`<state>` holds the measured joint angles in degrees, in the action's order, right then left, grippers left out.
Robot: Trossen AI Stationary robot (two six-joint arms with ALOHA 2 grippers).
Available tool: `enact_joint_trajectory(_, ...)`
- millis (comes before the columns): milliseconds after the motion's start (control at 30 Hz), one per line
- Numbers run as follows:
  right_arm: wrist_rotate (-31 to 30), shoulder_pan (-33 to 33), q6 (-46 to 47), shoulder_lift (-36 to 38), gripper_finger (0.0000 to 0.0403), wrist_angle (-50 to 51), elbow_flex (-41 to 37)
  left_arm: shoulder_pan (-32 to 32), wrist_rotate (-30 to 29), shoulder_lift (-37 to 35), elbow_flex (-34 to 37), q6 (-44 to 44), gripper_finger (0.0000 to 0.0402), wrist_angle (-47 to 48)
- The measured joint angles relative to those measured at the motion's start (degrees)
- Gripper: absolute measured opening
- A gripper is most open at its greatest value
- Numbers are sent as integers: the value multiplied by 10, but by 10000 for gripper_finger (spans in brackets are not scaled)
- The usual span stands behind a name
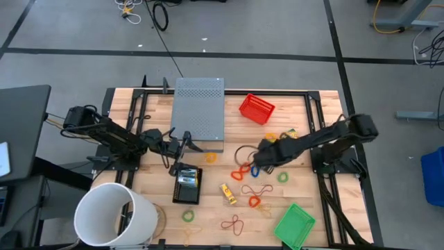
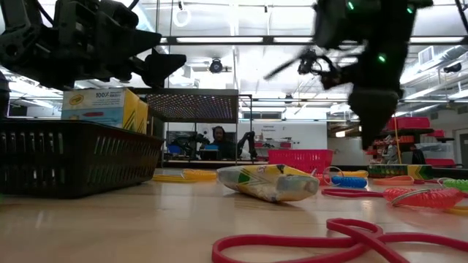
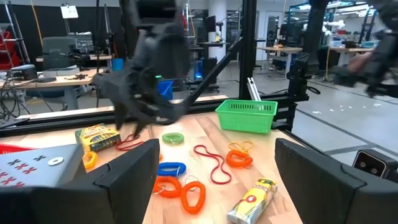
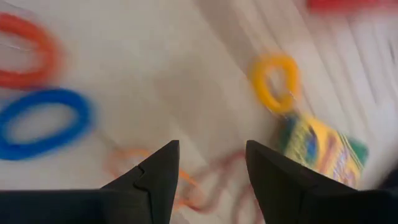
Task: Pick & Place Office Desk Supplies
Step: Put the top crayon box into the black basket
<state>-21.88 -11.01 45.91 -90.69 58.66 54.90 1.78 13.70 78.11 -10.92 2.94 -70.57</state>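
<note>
High view: the left end effector (image 1: 186,142) hovers released above the black basket (image 1: 188,185), which holds a crayon box (image 1: 186,182); another crayon box (image 1: 228,193) lies on the bench (image 1: 305,187) among rubber bands (image 1: 255,189).
Left wrist view: wide-spread fingers (image 3: 127,177) frame a green basket (image 3: 246,116).
Right wrist view: the right end effector (image 4: 208,174) moves half-open over a blue band (image 4: 42,122) and a yellow band (image 4: 274,82).
</note>
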Motion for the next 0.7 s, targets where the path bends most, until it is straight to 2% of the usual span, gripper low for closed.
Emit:
enact_joint_trajectory(133,25,32,12,58,192,-38,-74,0,3,0,0,-2,323,-1)
enact_joint_trajectory(267,44,66,-18,77,192,-106,-120,0,3,0,0,-1,323,-2)
enact_joint_trajectory(533,39,122,-68,71,192,-117,-130,0,3,0,0,-2,324,-4)
enact_joint_trajectory(700,40,129,-80,71,192,-111,-119,0,5,0,0,-2,324,-4)
